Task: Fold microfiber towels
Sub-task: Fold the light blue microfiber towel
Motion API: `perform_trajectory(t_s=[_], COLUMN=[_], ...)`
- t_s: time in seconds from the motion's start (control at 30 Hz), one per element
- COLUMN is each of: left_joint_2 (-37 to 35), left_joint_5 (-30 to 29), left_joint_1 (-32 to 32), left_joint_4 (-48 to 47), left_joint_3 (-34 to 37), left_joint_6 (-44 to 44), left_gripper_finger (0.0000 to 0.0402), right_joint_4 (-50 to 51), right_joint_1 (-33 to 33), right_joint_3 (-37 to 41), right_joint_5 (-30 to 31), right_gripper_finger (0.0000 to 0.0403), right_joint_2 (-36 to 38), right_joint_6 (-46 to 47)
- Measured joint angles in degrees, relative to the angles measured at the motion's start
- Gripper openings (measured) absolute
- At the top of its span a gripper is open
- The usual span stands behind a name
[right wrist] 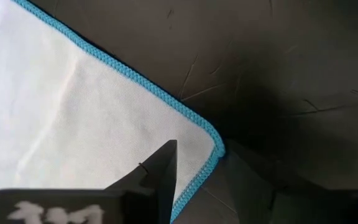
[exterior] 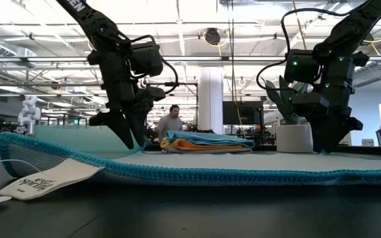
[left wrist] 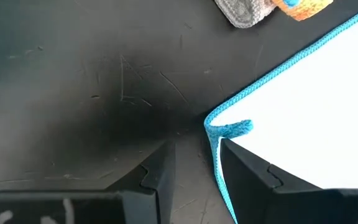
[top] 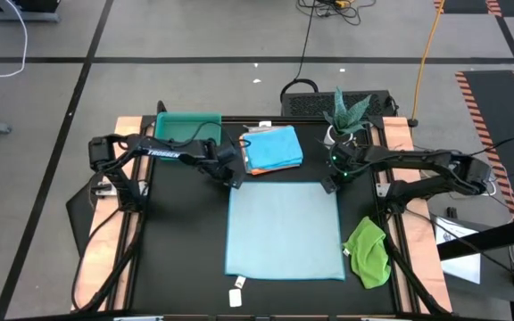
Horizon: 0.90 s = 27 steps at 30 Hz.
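"TROSSEN" runs in white along the left arm; the towel tag's print reads "ever spring".

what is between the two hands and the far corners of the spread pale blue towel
Nothing visible: the left hand straddles the pale blue towel edge at one far corner, and the right hand straddles the other.

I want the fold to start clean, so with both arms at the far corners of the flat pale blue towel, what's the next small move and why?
Probably close both sets of fingers on the corners. The pale blue towel lies flat, and the left gripper and right gripper each straddle a far corner's blue edge, with the fingers apart. Pinching first should let both corners lift together, keeping the fold even.
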<state>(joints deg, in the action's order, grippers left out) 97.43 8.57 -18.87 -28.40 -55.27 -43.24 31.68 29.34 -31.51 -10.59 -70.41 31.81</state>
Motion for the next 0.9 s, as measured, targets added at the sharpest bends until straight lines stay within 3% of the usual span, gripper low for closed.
perform_trajectory(t_s=[0.33, 0.57, 0.9], left_joint_2=[-0.8, -2.4, -1.8], left_joint_5=[5.9, -0.1, -3.9], left_joint_1=[-1.1, -0.8, 0.8], left_joint_4=[-0.1, -1.0, -4.3], left_joint_3=[-2.0, -3.4, -3.2], left_joint_6=[1.7, 2.6, 2.5], left_gripper_finger=[0.0129, 0.0129, 0.0129], right_joint_4=[0.0, 0.0, -0.2], right_joint_1=[0.0, 0.0, 0.0], right_joint_3=[0.0, 0.0, 0.0], right_joint_5=[-0.1, -0.1, -0.1], right_gripper_finger=[0.0121, 0.0121, 0.0121], right_joint_2=[0.0, 0.0, 0.0], right_joint_6=[0.0, 0.0, 0.4])
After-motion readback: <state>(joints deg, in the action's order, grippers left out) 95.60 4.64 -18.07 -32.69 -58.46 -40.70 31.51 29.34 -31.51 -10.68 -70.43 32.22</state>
